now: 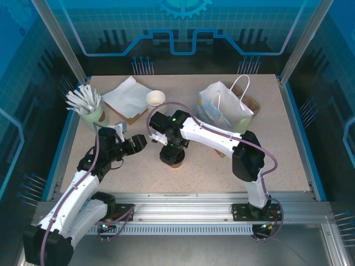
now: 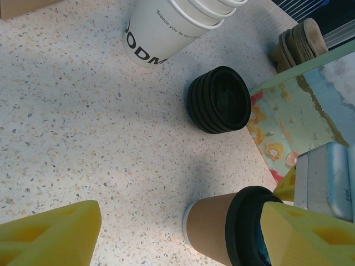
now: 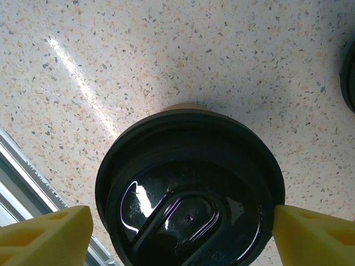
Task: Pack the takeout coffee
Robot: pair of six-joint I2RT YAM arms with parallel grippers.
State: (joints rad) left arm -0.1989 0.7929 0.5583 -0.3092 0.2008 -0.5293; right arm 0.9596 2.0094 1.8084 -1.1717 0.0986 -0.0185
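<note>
The takeout coffee (image 1: pixel 177 161) stands upright on the speckled table, a tan paper cup (image 2: pixel 213 227) under a black lid (image 3: pixel 188 188). My right gripper (image 3: pixel 183 235) hangs straight above it with its yellow fingers either side of the lid. The right finger (image 3: pixel 316 238) sits at the rim and a sliver of table shows beside the left one, so it is open. My left gripper (image 2: pixel 177 238) is open just left of the cup, with bare table between its fingers. Its right finger (image 2: pixel 310 238) overlaps the lid in view. From above, the left gripper (image 1: pixel 137 144) stands apart from the cup.
A stack of white paper cups (image 2: pixel 166 27) and a stack of loose black lids (image 2: pixel 218 100) lie just behind the cup. The white paper bag (image 1: pixel 227 108) stands open at the back right. A green cup of stirrers (image 1: pixel 89 111) and paper napkins (image 1: pixel 127 95) are at the back left.
</note>
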